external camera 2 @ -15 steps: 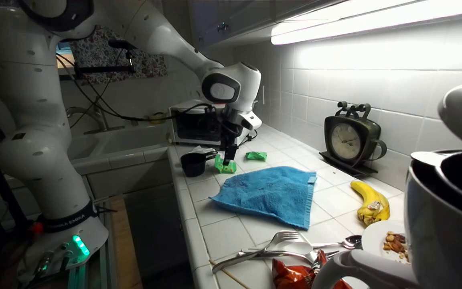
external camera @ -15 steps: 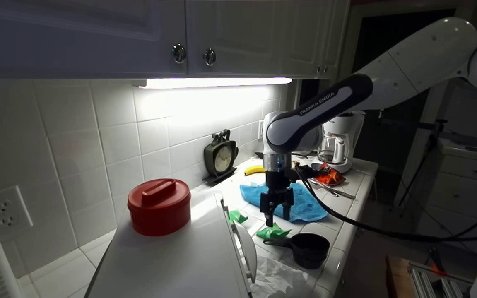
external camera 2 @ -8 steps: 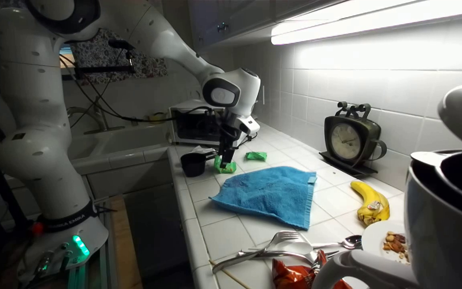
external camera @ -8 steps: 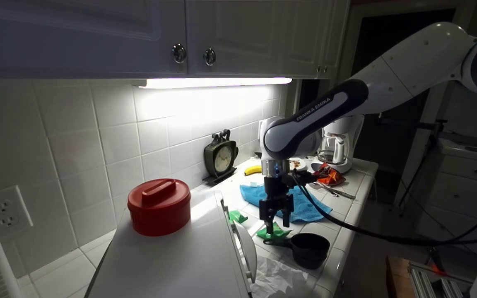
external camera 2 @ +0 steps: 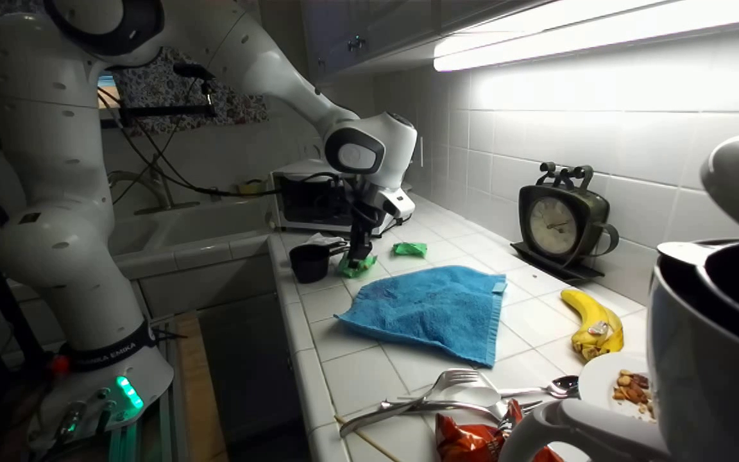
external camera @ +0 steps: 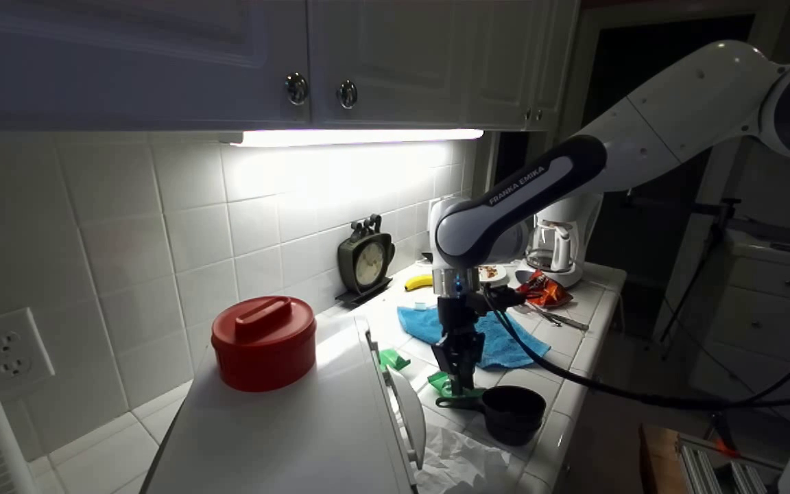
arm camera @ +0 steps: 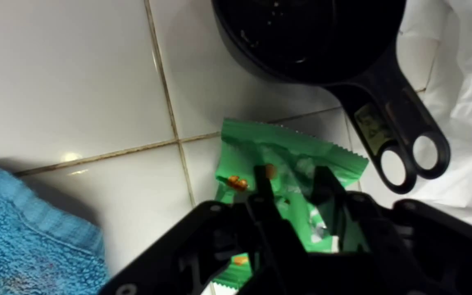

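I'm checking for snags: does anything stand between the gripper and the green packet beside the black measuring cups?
Nothing visible does. In the wrist view, the gripper is right at the green packet, which shows between its jaws; the black measuring cups stand to one side, not in between.

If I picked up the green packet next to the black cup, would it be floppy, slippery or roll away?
The green packet would probably feel floppy, because its wrapper is creased and wrinkled. It seems unlikely to roll, since one end is flat and wide. It might be slippery, as its surface looks shiny.
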Available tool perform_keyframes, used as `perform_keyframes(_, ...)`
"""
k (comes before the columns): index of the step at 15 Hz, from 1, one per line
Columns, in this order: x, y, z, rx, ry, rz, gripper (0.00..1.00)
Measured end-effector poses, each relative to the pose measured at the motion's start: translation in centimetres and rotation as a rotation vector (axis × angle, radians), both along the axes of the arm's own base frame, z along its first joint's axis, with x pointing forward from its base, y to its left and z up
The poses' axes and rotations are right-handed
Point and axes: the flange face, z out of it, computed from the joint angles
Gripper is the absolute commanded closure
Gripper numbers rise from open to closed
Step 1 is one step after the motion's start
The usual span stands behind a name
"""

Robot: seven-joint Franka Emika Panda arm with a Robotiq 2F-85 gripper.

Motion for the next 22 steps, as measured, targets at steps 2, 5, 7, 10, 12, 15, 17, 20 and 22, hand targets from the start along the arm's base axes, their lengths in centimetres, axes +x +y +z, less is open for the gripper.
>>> perform_keyframes(2, 0.0, -0.1, 0.1, 0.001, -0.002, 0.001, 0.99)
perform_keyframes(5, 0.5, -0.7, 0.7, -0.002, -0.018, -0.009, 0.98)
perform_keyframes(7, 0.9, -1.7, 1.5, -0.006, -0.037, -0.025, 0.97)
perform_keyframes(10, 1.4, -3.4, 3.6, -0.019, -0.090, -0.051, 0.97)
perform_keyframes(12, 1.5, -4.6, 5.7, -0.030, -0.135, -0.065, 0.97)
perform_keyframes(15, 1.0, -6.4, 9.1, -0.068, -0.189, -0.071, 0.97)
perform_keyframes(17, 0.3, -8.1, 10.7, -0.118, -0.205, -0.064, 0.97)
perform_keyframes(20, -1.0, -10.5, 11.6, -0.178, -0.203, -0.061, 0.98)
perform_keyframes(22, -1.8, -11.5, 11.2, -0.198, -0.188, -0.054, 0.97)
